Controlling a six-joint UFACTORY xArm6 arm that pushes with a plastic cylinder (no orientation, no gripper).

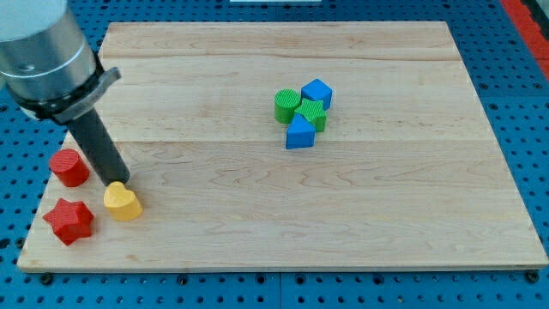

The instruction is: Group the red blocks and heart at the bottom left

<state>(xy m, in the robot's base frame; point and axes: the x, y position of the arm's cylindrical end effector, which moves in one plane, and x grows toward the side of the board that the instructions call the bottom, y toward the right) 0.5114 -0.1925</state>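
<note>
At the wooden counter's [257,232] bottom left lie the red star-shaped block [69,221] and the yellow heart-shaped block [123,202], my tip [116,183] touching the heart's top edge. The red cylinder block [69,166] sits just above the star. No fingers exist here. Farther off, near the view's centre-top, green [286,105] [311,113] and blue blocks [300,133] [316,92] cluster.

Your wooden board [257,215] carries seven blocks. Near left corner: red cylinder [69,167], red star [69,221] nearer you, yellow heart [123,202] just right of both. Just right of centre, one tight touching cluster: green cylinder [286,106], blue cube [316,93], green star [311,114], blue triangle [299,133].
</note>
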